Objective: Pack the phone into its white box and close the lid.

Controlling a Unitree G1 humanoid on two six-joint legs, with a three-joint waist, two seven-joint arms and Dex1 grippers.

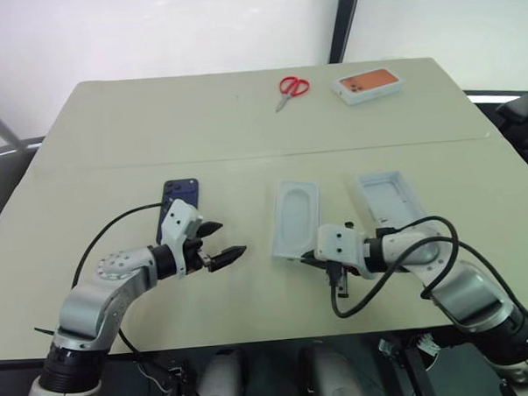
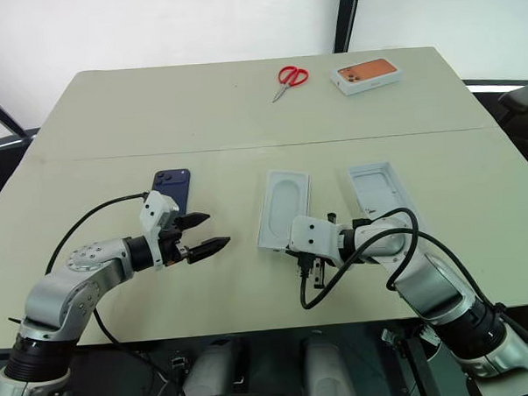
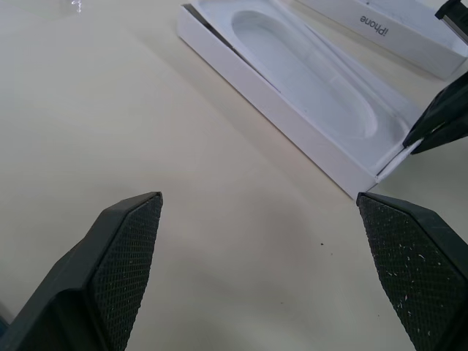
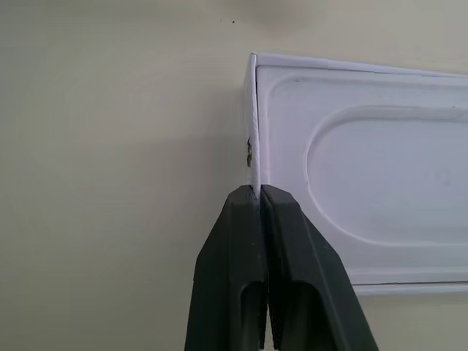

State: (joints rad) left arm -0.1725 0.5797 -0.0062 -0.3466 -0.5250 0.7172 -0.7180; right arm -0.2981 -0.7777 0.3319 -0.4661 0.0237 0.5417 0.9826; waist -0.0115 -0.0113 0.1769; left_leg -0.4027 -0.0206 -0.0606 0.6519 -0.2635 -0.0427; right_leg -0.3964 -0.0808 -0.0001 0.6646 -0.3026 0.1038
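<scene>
One phone (image 2: 173, 188), three white boxes (image 2: 283, 209) (image 2: 378, 189) (image 2: 365, 74), one pair of scissors (image 2: 289, 78).

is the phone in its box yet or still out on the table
Out. The phone lies flat on the table beside the left gripper, apart from the white box, whose oval recess holds nothing.

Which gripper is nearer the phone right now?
Left. The left gripper hangs open just in front of the phone. The right gripper is farther off, shut on the wall of the moulded insert.

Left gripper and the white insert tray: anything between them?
Nothing: bare table lies between the left gripper and the tray, in the eye views and left wrist view.
</scene>
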